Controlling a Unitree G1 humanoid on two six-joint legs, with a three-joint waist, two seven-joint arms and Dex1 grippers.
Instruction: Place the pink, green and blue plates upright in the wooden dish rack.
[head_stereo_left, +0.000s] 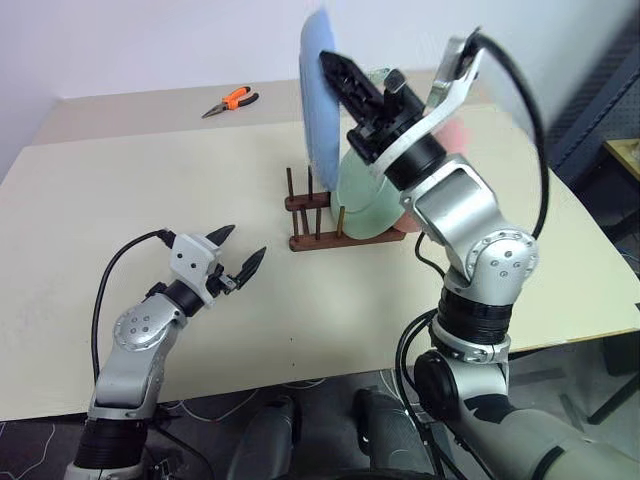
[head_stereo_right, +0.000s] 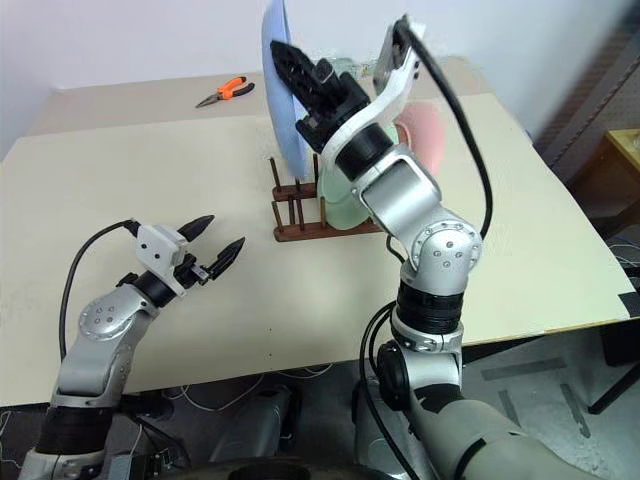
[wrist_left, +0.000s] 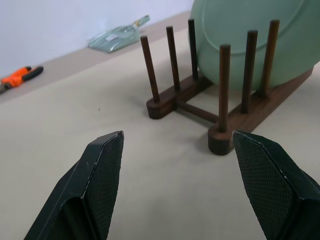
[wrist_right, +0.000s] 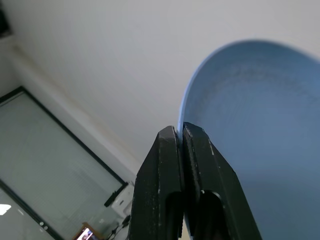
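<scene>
Our right gripper (wrist_right: 180, 132) has its jaws clamped on the rim of the matte blue plate (head_stereo_left: 318, 90), held upright above the wooden dish rack (head_stereo_left: 310, 215) at frame centre. The green plate (head_stereo_left: 362, 200) and pink plate (head_stereo_right: 425, 135) already stand there among thin pegs. Our left gripper (head_stereo_left: 240, 255), lower left, hangs with jaws apart over the beige table (head_stereo_left: 120, 200); orange pliers (head_stereo_left: 232, 100) lie at upper left.

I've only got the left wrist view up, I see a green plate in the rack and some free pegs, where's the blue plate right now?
Observer: The right gripper is shut on the blue plate, held on edge above the wooden dish rack.
Operator: And the pink plate?
Observer: The pink plate shows behind the green plate, at the rack's far end, mostly hidden by the right arm.
Operator: Is my left gripper holding anything?
Observer: No, the left gripper is open, short of the rack.
</scene>
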